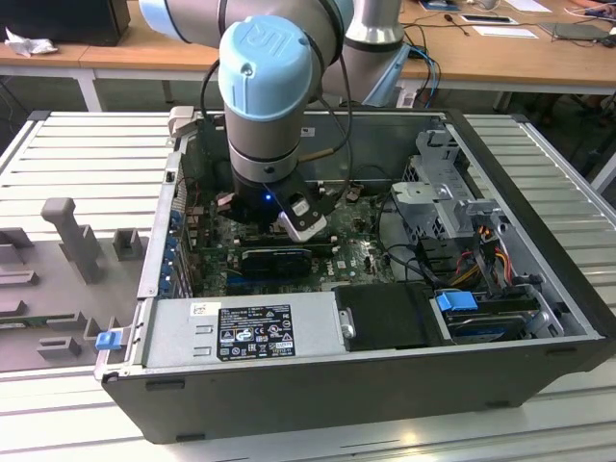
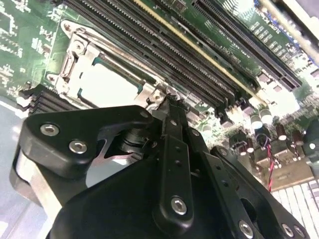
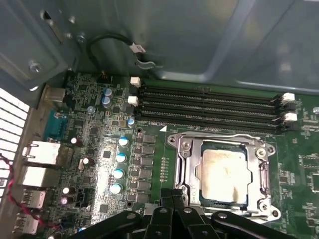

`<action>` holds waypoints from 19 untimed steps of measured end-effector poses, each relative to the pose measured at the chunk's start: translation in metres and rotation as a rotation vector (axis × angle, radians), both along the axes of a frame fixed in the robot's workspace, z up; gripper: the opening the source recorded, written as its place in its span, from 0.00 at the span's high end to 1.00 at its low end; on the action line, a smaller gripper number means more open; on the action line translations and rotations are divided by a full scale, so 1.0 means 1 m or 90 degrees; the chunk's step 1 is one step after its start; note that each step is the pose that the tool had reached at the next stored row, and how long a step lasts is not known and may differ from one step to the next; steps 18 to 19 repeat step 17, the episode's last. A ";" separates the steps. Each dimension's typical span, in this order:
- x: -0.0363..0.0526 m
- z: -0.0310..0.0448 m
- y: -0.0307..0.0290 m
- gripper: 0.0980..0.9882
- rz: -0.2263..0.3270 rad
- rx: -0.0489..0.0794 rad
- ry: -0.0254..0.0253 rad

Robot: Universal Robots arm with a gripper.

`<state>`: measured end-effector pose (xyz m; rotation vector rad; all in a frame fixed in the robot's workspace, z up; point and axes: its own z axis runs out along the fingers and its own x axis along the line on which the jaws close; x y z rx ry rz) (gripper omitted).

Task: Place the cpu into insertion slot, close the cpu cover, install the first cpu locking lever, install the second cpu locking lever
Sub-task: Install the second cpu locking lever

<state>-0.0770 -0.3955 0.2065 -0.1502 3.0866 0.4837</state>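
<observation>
The cpu (image 3: pixel 222 172) lies flat in the insertion slot (image 3: pixel 180 144) on the green motherboard, its pale metal face showing through the cut-out of the cpu cover (image 3: pixel 219 143), which lies down over it. In the second wrist view the cpu (image 2: pixel 107 84) and the cover (image 2: pixel 75 64) sit just beyond my black gripper (image 2: pixel 168 102). The gripper (image 3: pixel 174 198) is shut with nothing between its fingers, its tips close to the socket's edge. I cannot tell how the locking levers stand. In the exterior view the arm's wrist (image 1: pixel 265 115) reaches down into the open computer case (image 1: pixel 539 250).
Several long black memory slots (image 3: pixel 209 104) run right beside the socket. Capacitors (image 3: pixel 119 159) and rear ports (image 3: pixel 37 152) stand on the board. A power supply (image 1: pixel 250 327) and a drive cage (image 1: pixel 443 183) with cables crowd the case. A grey fixture (image 1: pixel 72 236) stands on the table outside.
</observation>
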 end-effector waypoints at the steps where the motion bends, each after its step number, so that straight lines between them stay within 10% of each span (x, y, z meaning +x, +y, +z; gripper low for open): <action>1: 0.0000 0.0021 0.0000 0.99 0.000 0.000 0.0000; 8: 0.0000 0.0151 0.0000 0.99 0.000 0.000 0.0000; 19: 0.0000 0.0160 0.0000 0.99 0.000 0.000 0.0000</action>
